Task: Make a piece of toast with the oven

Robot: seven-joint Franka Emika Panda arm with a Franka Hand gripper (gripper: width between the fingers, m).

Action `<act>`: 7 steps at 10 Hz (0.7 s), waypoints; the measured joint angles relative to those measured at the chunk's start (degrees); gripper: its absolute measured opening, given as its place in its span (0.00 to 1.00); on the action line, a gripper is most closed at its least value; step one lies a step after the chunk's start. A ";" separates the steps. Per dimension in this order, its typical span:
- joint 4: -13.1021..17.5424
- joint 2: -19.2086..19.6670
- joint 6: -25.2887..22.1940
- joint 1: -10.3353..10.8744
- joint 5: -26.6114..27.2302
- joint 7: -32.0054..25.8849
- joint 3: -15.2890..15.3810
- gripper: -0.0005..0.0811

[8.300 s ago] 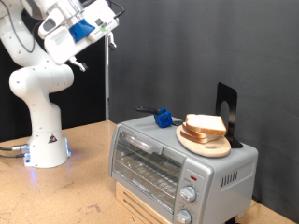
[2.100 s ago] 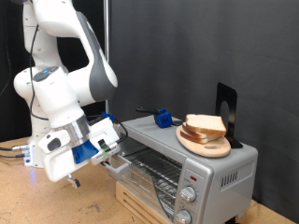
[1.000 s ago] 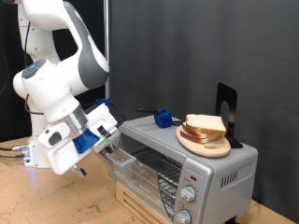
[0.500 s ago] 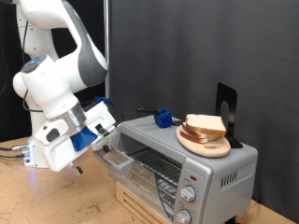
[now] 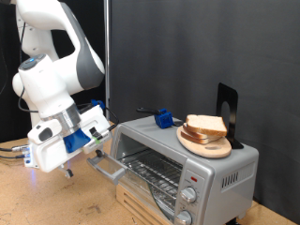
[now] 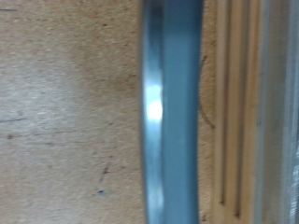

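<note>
Wooden table (image 5: pixel 56 202); gripper (image 5: pixel 97 150) at oven (image 5: pixel 183 164) door, open; no legible writing.

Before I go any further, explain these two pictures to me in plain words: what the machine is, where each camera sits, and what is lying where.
The white machine is a robot arm with a two-fingered pincer at its end. The exterior view comes from a camera standing off the arm. The wrist view comes from a camera on the hand itself: its blurred close-up shows a grey metal bar over the wooden tabletop.

In the exterior view, a silver toaster oven stands on a wooden crate. Its glass door is pulled partly down, and the pincer is at the door's edge. On the oven's roof, a round wooden plate carries slices of bread. A blue object and a black stand sit there too. The bread is not yet inside.
</note>
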 joint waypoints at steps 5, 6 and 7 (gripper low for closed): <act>0.32 6.94 6.20 0.29 3.60 0.31 0.65 0.84; 0.67 8.06 6.25 0.28 5.67 -1.33 0.69 0.84; 0.94 8.79 6.25 0.19 7.34 -3.06 0.68 0.84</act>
